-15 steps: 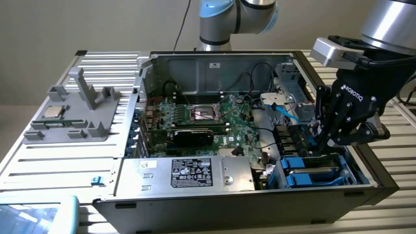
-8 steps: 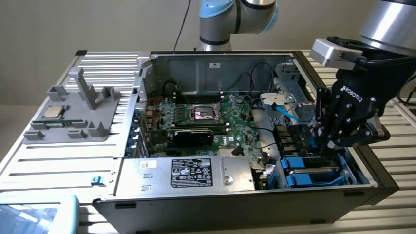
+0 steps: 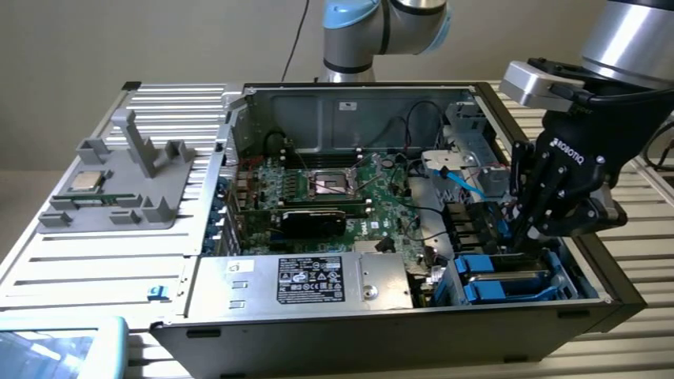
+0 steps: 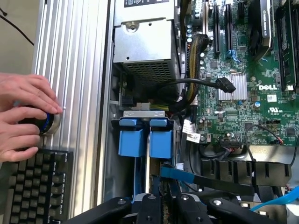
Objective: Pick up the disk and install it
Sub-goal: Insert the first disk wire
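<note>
In the exterior view, the gripper (image 3: pixel 523 237) reaches down into the lower right corner of the open computer case (image 3: pixel 211 335). Its fingers are drawn close together on the blue-framed disk (image 3: pixel 495 265) sitting in the bay there.

In the wrist view, the gripper (image 4: pixel 166 204) sits close to the disk's (image 4: pixel 128 140) blue tabs, beside the green circuit board (image 4: pixel 243 107). A person's hands (image 4: pixel 23 116) rest near a keyboard (image 4: pixel 35 186).

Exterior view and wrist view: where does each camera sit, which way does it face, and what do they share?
Exterior view: off the arm, raised, looking down into the open computer case; the arm and gripper show at the exterior view's right, above the blue drive carriers.
Wrist view: on the wrist, looking down past the gripper into the case; a person's hands show beside a keyboard.
Shared: gripper, blue drive carriers, motherboard.
</note>
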### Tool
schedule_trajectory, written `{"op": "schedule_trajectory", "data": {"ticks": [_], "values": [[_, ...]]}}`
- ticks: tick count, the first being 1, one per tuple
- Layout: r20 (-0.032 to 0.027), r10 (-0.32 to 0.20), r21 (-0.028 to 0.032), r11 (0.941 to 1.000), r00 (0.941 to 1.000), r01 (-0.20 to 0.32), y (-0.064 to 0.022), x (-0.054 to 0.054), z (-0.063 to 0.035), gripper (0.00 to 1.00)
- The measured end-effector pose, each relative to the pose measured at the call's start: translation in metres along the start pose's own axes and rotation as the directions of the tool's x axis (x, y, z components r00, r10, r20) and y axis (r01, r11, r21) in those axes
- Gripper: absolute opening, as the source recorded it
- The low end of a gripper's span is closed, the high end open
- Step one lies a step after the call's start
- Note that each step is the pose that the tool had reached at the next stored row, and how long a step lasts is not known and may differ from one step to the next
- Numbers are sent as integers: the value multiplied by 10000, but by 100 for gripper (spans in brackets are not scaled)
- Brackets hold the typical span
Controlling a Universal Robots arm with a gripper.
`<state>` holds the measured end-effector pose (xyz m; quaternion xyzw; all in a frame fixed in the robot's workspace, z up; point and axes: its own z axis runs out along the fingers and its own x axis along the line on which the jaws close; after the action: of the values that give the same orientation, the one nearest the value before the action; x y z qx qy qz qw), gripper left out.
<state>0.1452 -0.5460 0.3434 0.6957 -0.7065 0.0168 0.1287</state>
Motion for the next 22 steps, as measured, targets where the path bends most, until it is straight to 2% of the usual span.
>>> {"op": "schedule_trajectory", "data": {"ticks": [1, 3, 6, 8, 13, 15, 17, 20, 22], "values": [[-2, 59, -12, 10000, 10000, -59, -3, -1, 2, 16], [-50, 173, -33, 9998, 9998, -173, -6, -3, 7, 16], [-44, 285, -46, 9996, 9996, -286, -7, -10, 10, 16], [-29, 327, 25, 9995, 9995, -327, -8, -10, 11, 16], [-35, 331, 26, 9994, 9994, -331, -8, -13, 17, 16], [-84, 340, 30, 9994, 9994, -340, -10, -14, 24, 16], [-169, 354, 34, 9994, 9992, -354, -10, -14, 27, 16], [-190, 358, 34, 9994, 9992, -357, -10, -14, 28, 16], [-203, 367, 64, 9993, 9991, -366, -5, -17, 38, 16]]}}
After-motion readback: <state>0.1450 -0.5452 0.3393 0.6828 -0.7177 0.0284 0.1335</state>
